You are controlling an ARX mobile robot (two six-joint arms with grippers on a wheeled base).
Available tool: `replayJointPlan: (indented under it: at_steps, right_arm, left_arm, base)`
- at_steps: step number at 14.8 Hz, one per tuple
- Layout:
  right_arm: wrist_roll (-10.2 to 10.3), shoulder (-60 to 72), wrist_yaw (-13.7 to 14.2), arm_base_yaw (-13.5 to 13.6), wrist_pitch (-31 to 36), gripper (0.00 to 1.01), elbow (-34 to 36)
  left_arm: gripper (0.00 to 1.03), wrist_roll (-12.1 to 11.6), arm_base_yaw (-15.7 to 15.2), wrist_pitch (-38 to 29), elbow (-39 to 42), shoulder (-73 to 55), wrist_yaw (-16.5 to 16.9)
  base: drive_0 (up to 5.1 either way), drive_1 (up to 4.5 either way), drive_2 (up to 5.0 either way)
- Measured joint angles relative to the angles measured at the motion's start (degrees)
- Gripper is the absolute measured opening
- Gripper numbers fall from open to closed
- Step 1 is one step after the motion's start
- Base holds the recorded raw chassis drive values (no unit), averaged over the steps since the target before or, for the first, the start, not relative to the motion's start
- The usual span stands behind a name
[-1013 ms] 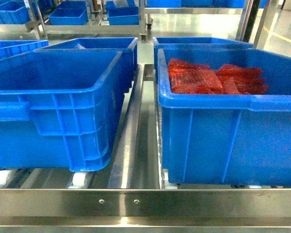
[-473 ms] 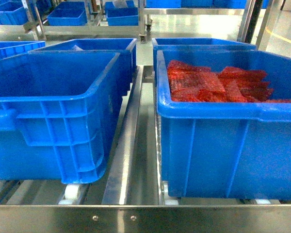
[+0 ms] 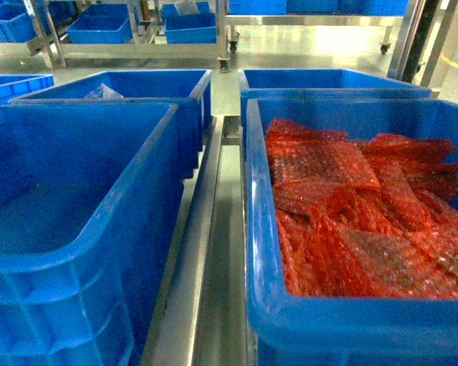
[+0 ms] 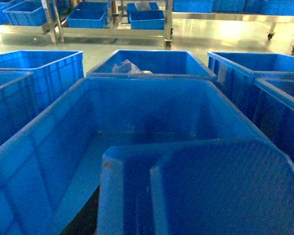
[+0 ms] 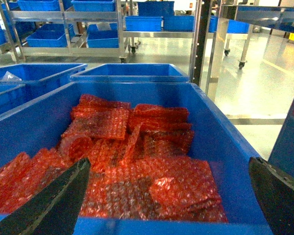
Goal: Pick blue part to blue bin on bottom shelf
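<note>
No blue part can be picked out with certainty. The nearest candidate is a blue moulded shape [image 4: 201,191] that fills the lower foreground of the left wrist view, close under the camera and over the near left bin [image 4: 39,161]. Whether it is the part, carried, or just another bin's corner cannot be told. A dark finger of the left gripper shows in the left wrist view. Compared with a second ago, the head camera has closed in and now looks down. The front steel rail and white rollers have dropped out of its view, and both near bins loom larger with their insides exposed. This suggests the robot is still approaching or searching, with the placing step not yet begun; the bottom shelf and its bin are nowhere in sight. In the head view the near left bin looks empty, and the near right bin [image 3: 259,229] is heaped with red bubble-wrap bags [image 3: 351,221]. A steel divider rail [image 3: 206,252] runs between the two bins. Only the right wrist view shows the right gripper [image 5: 167,164]. Its two dark fingers [image 5: 54,200] are spread wide with nothing between them, hovering over the red bags. The left wrist and head views show the left bin's bare floor clearly, and a clear crumpled bag [image 4: 127,67] in the bin behind. All three views show the glossy floor [image 5: 250,83] and distant racks of blue bins.
</note>
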State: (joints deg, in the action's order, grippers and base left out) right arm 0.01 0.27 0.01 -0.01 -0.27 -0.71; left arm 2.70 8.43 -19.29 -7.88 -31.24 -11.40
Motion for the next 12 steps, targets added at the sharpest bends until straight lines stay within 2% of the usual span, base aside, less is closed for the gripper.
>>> replayJointPlan:
  at_steps: [12]
  right_arm:
    - [0.0, 0.0, 0.0, 0.0, -0.02, 0.98, 0.0]
  left_arm:
    - [0.43, 0.0, 0.0, 0.02, 0.02, -0.09, 0.0]
  base:
    - [0.0, 0.0, 0.0]
